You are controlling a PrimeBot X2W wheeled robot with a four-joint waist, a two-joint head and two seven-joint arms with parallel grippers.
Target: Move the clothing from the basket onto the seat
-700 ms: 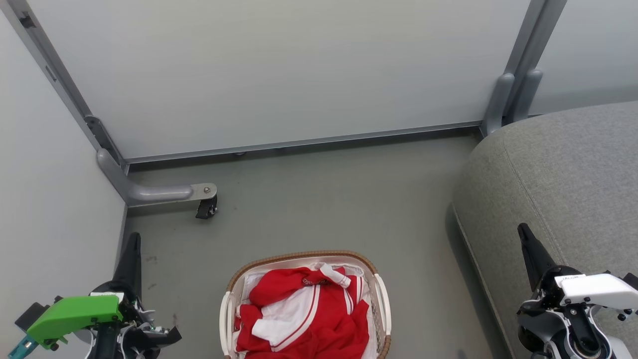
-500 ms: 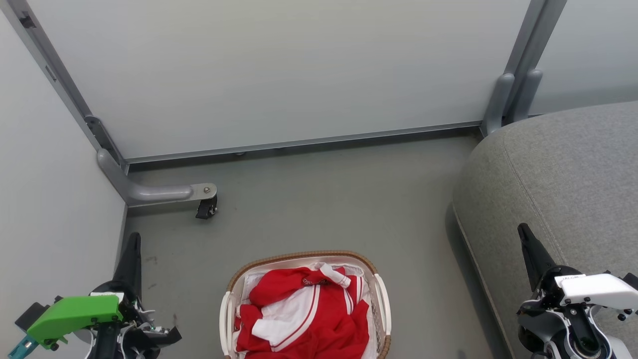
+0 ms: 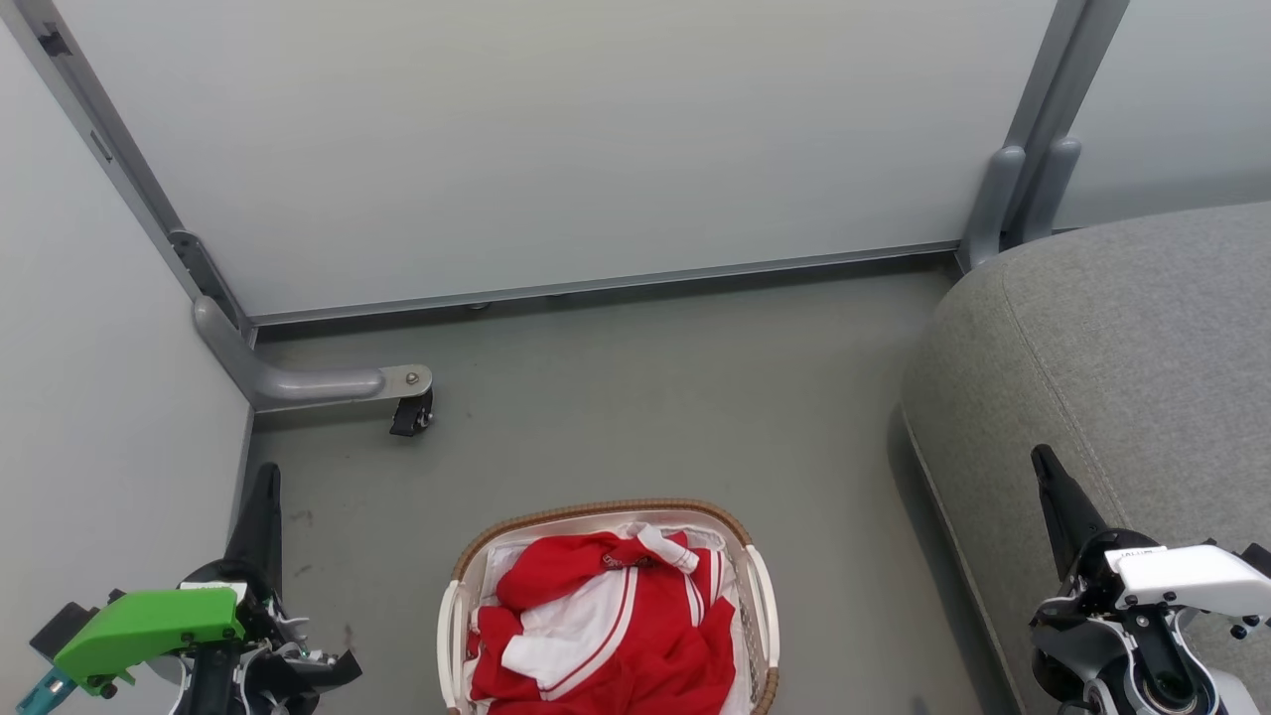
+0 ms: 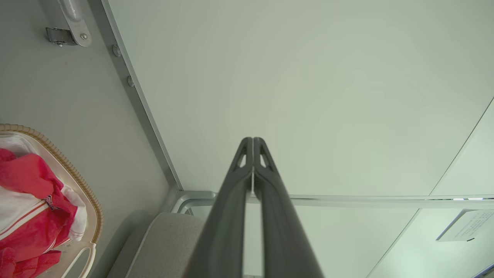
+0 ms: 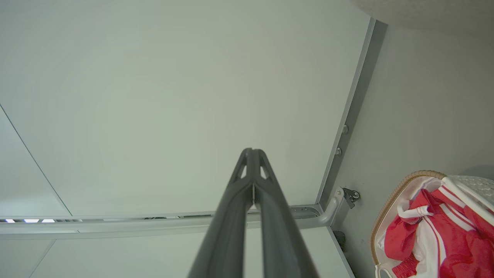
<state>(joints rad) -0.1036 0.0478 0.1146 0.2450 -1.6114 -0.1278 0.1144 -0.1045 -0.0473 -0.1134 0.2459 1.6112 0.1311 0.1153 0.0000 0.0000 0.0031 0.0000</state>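
You have the soft bright red clothing with white panels and striped trim (image 3: 606, 636) heaped inside the small oval white plastic basket with a brown woven rim (image 3: 596, 507). The basket stands on the grey floor (image 3: 645, 397), near its closest edge. The large grey woven-fabric seat (image 3: 1112, 338) lies to its right, apart from it. Your left gripper (image 3: 264, 479) hangs over the floor's left edge, its two dark fingers pressed together. Your right gripper (image 3: 1042, 461) hangs over the seat's left side, fingers likewise pressed together.
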